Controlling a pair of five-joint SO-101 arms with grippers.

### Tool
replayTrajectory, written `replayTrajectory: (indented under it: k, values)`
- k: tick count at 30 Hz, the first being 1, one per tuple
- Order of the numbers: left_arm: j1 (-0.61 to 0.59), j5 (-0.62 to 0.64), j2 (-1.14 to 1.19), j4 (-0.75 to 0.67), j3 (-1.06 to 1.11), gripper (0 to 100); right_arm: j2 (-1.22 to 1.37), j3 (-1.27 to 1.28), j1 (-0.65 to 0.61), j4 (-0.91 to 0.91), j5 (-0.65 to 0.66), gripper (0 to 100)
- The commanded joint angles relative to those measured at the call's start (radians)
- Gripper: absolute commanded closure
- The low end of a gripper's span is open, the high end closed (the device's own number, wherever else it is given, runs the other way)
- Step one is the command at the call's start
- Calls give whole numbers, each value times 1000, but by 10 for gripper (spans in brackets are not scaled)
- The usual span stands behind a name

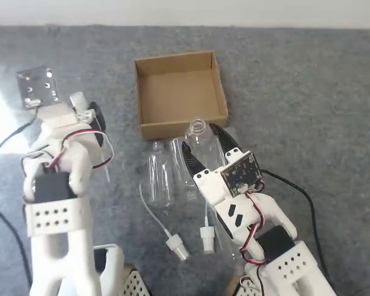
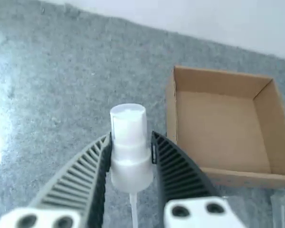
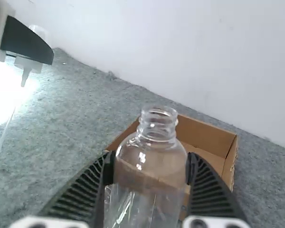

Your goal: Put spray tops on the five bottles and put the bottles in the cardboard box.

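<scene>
Spray top (image 2: pixel 128 121) sits on the left, clamped by its collar in the left gripper (image 2: pixel 131 142) above the table. To the right, the cardboard box (image 1: pixel 149 126) has nothing in it. In front of it at least two bare bottles (image 1: pixel 159 176) lie on their sides. Further right, the right gripper (image 3: pixel 149 156) is closed around an upright bottle (image 3: pixel 156 123) with an open neck. Judging from this, no bottle is capped or boxed, so nearly all the work is left. The high view adds two loose spray tops (image 1: pixel 176 246) near the arms' bases. The wrist views make both grips plain.
</scene>
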Motion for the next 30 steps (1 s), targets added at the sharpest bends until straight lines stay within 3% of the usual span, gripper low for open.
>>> replayTrajectory:
  k: [1,11,18,30]
  values:
    - [5,34,-91,-5,-65,987,-27,6,-1,-28,14,891]
    - [9,61,-222,-61,-65,987,-27,26,-7,-33,12,891]
    - [91,83,-342,-87,-62,987,-27,49,-30,-71,14,891]
    - [97,195,-494,-87,-54,987,-27,68,-84,-73,15,891]
